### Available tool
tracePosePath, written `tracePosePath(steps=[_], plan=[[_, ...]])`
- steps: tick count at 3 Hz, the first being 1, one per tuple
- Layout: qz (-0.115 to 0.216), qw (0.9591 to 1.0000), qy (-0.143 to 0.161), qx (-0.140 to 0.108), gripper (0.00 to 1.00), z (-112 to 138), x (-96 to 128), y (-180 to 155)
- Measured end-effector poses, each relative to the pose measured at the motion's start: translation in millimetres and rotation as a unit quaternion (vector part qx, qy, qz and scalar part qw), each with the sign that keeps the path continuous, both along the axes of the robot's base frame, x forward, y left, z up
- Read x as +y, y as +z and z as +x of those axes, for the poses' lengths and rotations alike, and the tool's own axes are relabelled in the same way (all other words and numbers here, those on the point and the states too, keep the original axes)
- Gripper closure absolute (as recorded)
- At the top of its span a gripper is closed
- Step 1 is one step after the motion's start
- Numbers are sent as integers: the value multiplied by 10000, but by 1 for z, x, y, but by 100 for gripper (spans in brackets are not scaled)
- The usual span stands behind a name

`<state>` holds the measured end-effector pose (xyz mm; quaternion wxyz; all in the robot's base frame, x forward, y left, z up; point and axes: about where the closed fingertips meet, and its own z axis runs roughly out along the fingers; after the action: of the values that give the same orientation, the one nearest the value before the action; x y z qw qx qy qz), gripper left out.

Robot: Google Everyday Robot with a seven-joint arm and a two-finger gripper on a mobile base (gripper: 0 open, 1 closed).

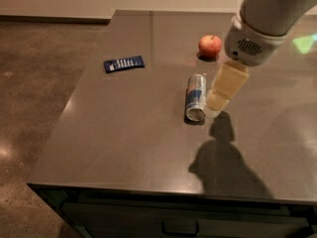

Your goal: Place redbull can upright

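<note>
Camera view: redbull can lying on its side near the middle of the dark bench, long axis running toward the camera, silver end facing forward. Hand hanging tip-down just beside the can, on its picture-right side, below the white arm housing; apart or together, cannot tell. Red apple farther back, apart from the can. Flat blue packet off to picture-left, well apart. Arm shadow on the bench nearer the camera.
</note>
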<state>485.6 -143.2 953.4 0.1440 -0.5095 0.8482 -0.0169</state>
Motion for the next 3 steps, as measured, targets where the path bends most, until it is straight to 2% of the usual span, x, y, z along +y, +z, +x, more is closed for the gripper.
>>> tracePosePath(steps=[1, 2, 3], plan=[[15, 9981, -616, 38, 0, 16, 14, -10], [13, 9902, -1397, 52, 0, 35, 17, -23], [72, 9761, -2173, 80, 0, 52, 17, -32]])
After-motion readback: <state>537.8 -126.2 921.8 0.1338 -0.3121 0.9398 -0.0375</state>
